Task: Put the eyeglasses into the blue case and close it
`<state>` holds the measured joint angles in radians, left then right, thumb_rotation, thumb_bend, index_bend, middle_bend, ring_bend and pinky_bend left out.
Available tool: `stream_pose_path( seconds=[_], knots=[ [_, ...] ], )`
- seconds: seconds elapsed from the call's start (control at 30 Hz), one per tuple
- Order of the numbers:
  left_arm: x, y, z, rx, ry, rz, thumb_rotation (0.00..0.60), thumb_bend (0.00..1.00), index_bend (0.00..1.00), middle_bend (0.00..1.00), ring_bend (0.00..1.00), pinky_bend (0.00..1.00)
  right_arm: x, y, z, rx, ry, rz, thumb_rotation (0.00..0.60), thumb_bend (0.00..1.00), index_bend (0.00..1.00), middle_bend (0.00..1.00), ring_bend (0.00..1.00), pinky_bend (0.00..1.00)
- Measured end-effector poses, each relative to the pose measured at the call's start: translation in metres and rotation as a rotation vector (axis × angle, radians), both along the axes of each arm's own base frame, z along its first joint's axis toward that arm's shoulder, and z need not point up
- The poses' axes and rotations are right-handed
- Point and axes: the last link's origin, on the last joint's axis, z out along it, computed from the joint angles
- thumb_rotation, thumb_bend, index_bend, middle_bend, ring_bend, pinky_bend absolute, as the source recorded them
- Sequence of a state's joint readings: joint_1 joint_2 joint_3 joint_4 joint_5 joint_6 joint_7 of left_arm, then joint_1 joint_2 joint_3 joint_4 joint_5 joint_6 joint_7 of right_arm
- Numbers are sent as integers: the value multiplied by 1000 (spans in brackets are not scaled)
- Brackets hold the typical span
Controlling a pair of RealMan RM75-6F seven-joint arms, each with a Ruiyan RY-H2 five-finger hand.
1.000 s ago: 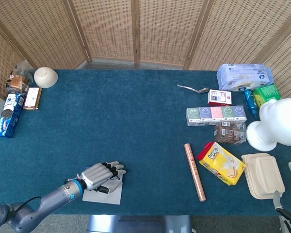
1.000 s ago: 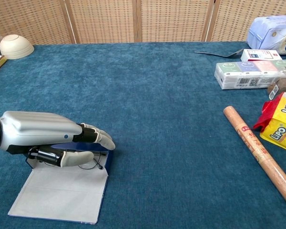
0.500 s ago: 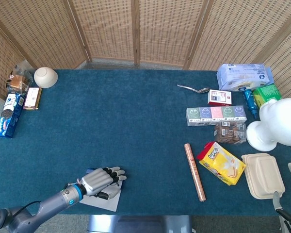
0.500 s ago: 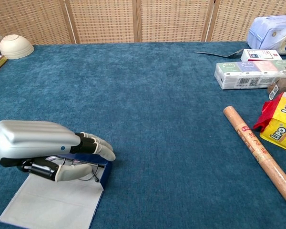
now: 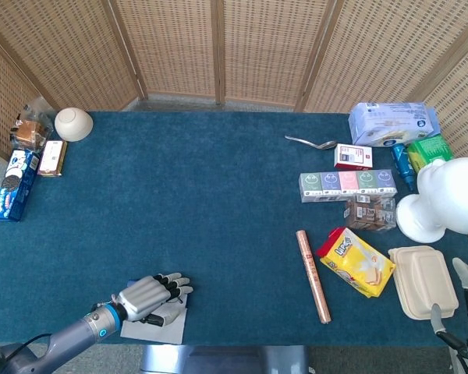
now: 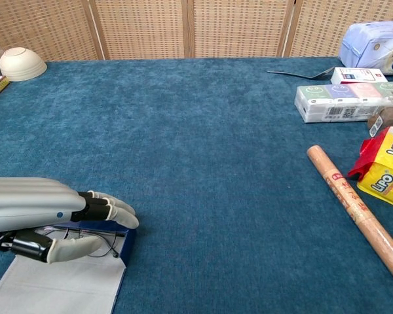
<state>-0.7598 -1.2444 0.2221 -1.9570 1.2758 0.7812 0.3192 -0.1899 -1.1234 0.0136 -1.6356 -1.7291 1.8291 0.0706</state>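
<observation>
Chest view: left hand [image 6: 49, 216] flat, palm down, dragging open blue case [image 6: 59, 288] with eyeglasses inside; right hand state unclear.

matt blue carpet-like table cloth [image 6: 223, 150] (fuzzy), glossy silver plastic left hand [image 6: 46, 216].

Broad bare blue cloth [image 5: 210, 202] mid-table; clutter at the far left and along the right side, from rolling pin [image 5: 313, 275] outward.
</observation>
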Motion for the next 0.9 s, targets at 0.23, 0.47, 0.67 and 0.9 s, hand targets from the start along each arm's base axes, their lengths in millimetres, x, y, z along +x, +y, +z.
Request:
stream_pose_path(
  seconds=[0.23, 0.47, 0.67, 0.9],
  knots=[
    [-9, -8, 5, 7, 4, 29, 0, 442, 96, 54, 0, 172, -1, 0, 0, 8, 0, 10, 488, 479, 0, 139, 126, 348],
    [-18, -9, 11, 35, 12, 63, 0, 442, 97, 54, 0, 167, -2, -2, -2, 17, -4, 17, 489, 479, 0, 139, 126, 348],
    [-25, -9, 16, 51, 19, 92, 0, 442, 96, 53, 0, 166, -3, -5, -3, 23, -6, 23, 491, 479, 0, 139, 126, 348],
    [-22, -9, 13, 41, 6, 87, 0, 443, 96, 52, 0, 165, -3, -5, -3, 25, -4, 23, 490, 480, 0, 140, 126, 348]
  ],
)
